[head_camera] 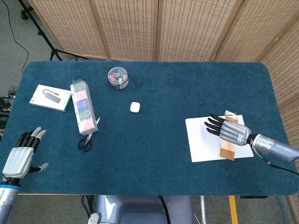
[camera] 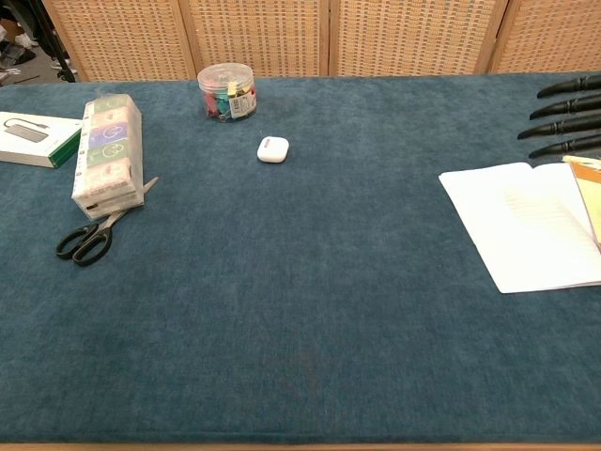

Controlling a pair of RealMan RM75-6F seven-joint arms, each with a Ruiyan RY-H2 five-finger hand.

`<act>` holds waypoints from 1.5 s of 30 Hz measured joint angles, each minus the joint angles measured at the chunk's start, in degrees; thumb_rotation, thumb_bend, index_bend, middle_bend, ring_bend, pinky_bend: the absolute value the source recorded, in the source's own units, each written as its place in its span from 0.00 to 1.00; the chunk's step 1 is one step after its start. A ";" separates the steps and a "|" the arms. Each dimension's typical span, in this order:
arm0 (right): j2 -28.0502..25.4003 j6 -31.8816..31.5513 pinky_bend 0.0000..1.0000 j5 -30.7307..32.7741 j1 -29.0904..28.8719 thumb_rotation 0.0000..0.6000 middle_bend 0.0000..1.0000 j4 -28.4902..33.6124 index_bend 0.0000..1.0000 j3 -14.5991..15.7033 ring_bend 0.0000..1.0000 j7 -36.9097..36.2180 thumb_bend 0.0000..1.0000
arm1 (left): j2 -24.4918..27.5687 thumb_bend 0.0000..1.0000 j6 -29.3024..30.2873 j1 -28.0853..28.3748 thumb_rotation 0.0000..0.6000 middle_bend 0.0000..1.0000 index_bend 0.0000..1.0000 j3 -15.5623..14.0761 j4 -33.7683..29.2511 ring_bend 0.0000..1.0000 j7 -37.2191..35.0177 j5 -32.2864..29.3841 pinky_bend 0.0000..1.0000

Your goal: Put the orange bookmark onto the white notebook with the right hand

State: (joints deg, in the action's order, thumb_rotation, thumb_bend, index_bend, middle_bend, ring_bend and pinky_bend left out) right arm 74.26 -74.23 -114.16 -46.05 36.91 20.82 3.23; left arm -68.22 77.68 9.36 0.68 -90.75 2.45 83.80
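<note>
The white notebook (head_camera: 205, 139) (camera: 526, 224) lies flat at the table's right side. The orange bookmark (head_camera: 227, 150) (camera: 589, 183) rests on its right part, mostly covered by my right hand in the head view. My right hand (head_camera: 227, 130) hovers above the notebook with fingers (camera: 566, 116) spread straight and nothing in it. My left hand (head_camera: 21, 155) stays at the near left edge, fingers apart and holding nothing.
A round jar of coloured clips (head_camera: 117, 77), a small white case (head_camera: 135, 107), a long boxed set (head_camera: 82, 106), black scissors (head_camera: 87, 139) and a white product box (head_camera: 51, 97) occupy the left half. Wicker screens stand behind the table.
</note>
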 measured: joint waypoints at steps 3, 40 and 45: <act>-2.23 -1.21 0.05 3.94 1.86 1.00 0.06 5.16 0.07 -2.07 0.00 -4.60 0.70 | 1.38 0.00 0.69 -0.31 1.00 0.00 0.00 -0.40 -1.43 0.00 -1.48 1.09 0.00; -11.64 32.25 0.00 46.60 7.58 1.00 0.00 46.85 0.00 -17.56 0.00 -15.86 1.00 | 12.55 0.00 3.75 -2.74 1.00 0.00 0.00 -1.73 -11.12 0.00 -12.39 4.13 0.00; -9.92 33.92 0.00 50.69 6.84 1.00 0.00 46.11 0.00 -18.86 0.00 -11.71 1.00 | 12.53 0.00 3.79 -2.85 1.00 0.00 0.00 -1.70 -11.09 0.00 -12.40 4.17 0.00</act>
State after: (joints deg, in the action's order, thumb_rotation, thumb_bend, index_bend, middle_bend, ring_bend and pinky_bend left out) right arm 64.34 -40.31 -63.47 -39.20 83.02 1.95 -8.48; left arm -55.68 81.47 6.51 -1.02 -101.84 -9.95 87.97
